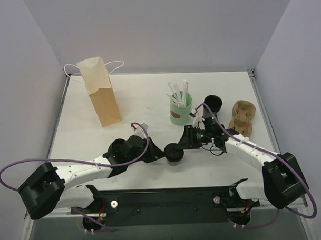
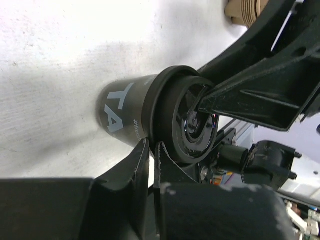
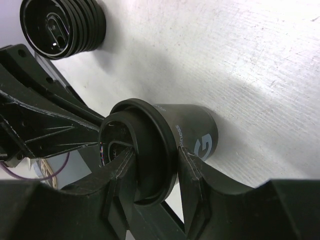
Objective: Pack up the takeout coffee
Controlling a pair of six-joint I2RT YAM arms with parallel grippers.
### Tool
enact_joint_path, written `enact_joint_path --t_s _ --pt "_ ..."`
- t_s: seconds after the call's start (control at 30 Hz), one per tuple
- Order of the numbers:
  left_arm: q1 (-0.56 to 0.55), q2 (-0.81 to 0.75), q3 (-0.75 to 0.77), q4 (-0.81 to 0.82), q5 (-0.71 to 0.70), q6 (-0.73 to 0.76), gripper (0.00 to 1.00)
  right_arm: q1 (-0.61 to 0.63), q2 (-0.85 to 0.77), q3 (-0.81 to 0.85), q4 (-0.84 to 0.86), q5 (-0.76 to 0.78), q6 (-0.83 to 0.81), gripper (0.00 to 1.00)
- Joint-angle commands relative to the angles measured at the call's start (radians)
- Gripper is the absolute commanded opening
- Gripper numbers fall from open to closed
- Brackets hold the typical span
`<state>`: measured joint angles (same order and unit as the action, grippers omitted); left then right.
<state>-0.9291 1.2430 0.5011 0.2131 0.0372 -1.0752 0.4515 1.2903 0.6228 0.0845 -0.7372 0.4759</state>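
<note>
1. Holding the takeout coffee (image 1: 174,154) upright at the table's middle, the right gripper (image 3: 155,162) clamps its lid, probably to steady it.
2. Left gripper (image 2: 151,146): jaws nearly together at the lid rim; grip unconfirmed.
3. Paper bag (image 1: 101,95), far-left corner, stands upright: the probable destination.

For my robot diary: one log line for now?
takeout coffee: upright | right gripper: jaws clamp lid | left gripper: at lid rim
</note>
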Motion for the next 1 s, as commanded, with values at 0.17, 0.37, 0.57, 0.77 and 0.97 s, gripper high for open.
enact_joint_path --t_s 0.17,0.37,0.57,0.77,0.97 --pt "-0.04 0.058 0.057 -0.161 -0.097 0.06 0.16 0.029 -0.06 -0.147 0.05 0.134 0.084 0.35" --pt "-0.037 -0.002 0.123 -0.291 -0.128 0.115 0.3 0.029 -0.088 -0.156 0.044 0.141 0.073 0.35" --pt "-0.027 -0.066 0.174 -0.377 -0.126 0.205 0.56 0.03 -0.065 -0.094 -0.02 0.104 -0.022 0.35" --pt "-0.002 -0.073 0.208 -0.369 -0.054 0.296 0.61 0.03 -0.008 -0.032 -0.071 0.049 -0.098 0.34" --pt "0.003 -0.059 0.234 -0.371 -0.043 0.337 0.62 0.038 0.009 -0.006 -0.08 0.022 -0.147 0.34"
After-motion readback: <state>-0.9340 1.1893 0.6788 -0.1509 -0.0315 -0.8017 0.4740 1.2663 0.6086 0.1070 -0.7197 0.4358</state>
